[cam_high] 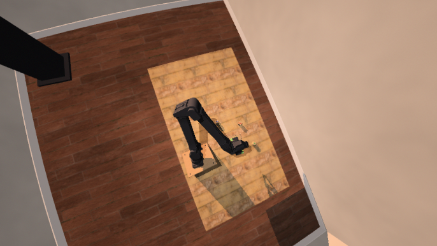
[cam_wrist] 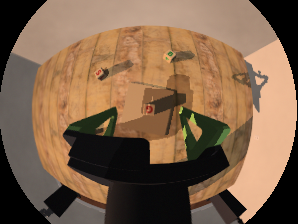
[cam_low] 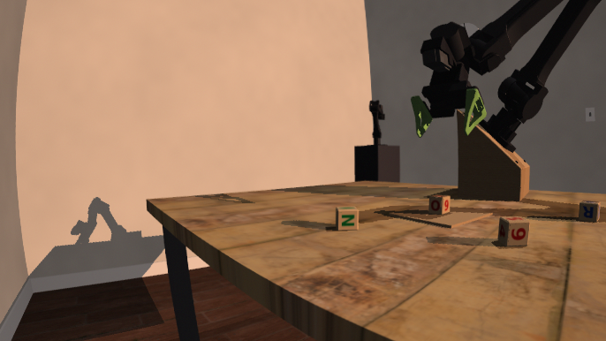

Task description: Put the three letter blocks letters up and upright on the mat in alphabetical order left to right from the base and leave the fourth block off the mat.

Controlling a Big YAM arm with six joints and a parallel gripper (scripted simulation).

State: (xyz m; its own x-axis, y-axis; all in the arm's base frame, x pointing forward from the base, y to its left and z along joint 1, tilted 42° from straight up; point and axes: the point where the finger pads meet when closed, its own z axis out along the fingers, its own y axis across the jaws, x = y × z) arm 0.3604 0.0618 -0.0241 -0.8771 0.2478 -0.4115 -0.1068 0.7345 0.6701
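My open, empty gripper [cam_high: 237, 146] [cam_low: 444, 134] [cam_wrist: 148, 109] hangs high above the mat [cam_low: 461, 220] [cam_wrist: 132, 100]. On the mat, a block [cam_low: 439, 205] [cam_wrist: 149, 109] shows a red curved letter, C or G, on top. A block with a red S-like top [cam_high: 240, 123] [cam_low: 513, 231] [cam_wrist: 99, 73] lies on the table off the mat. A block with a green top mark [cam_high: 254, 144] [cam_low: 346, 219] [cam_wrist: 170, 55] also lies off it; the mark is too small to read. A block with a blue side letter R [cam_high: 217, 122] [cam_low: 589, 212] lies beyond; its top is unclear.
The wooden table [cam_high: 197, 79] [cam_low: 397, 283] [cam_wrist: 60, 90] carries the mat and blocks. The arm's wedge-shaped base [cam_low: 490, 172] stands at the table's rear side in the exterior view. In the wrist view, both loose blocks lie beyond the mat, one left and one right.
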